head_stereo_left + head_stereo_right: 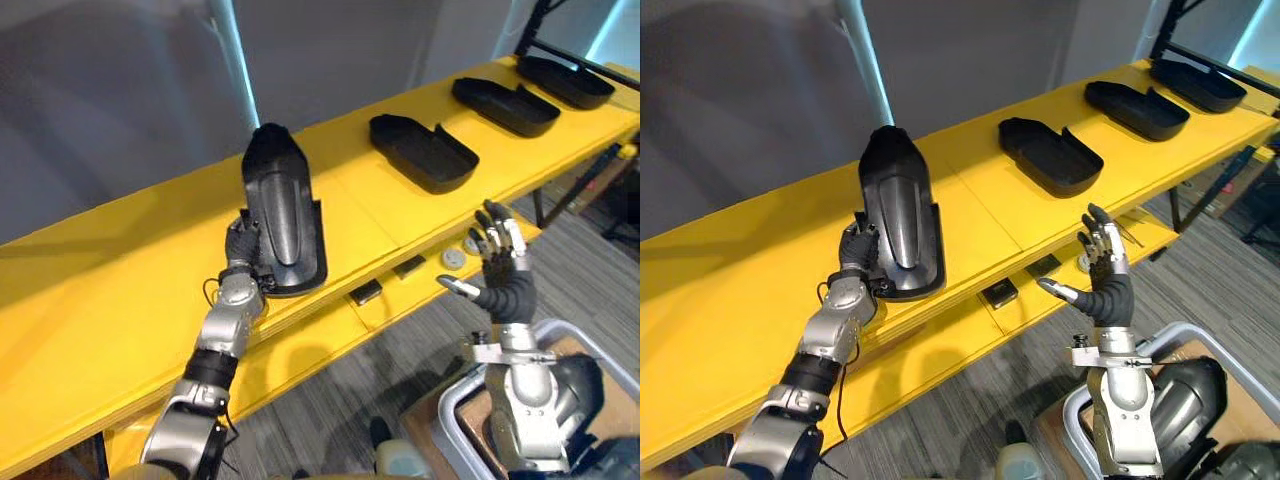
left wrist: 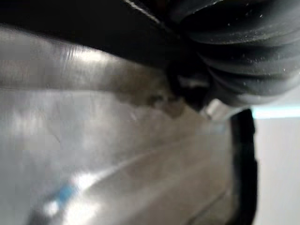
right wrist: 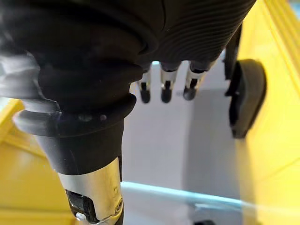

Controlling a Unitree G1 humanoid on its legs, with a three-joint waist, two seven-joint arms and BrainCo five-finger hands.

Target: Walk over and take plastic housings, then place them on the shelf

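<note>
A black plastic housing is held upright above the yellow shelf, its dome side towards me. My left hand is at its lower left corner, fingers curled on the rim. The housing's glossy surface shows very close in the left wrist view. Three more black housings lie hollow side up in a row along the shelf to the right. My right hand is raised in front of the shelf, open, its fingers straight and holding nothing.
A lower yellow ledge under the shelf's front carries small black blocks and round discs. A grey bin with a dark housing inside stands on the floor at the lower right. A black frame rises at the far right.
</note>
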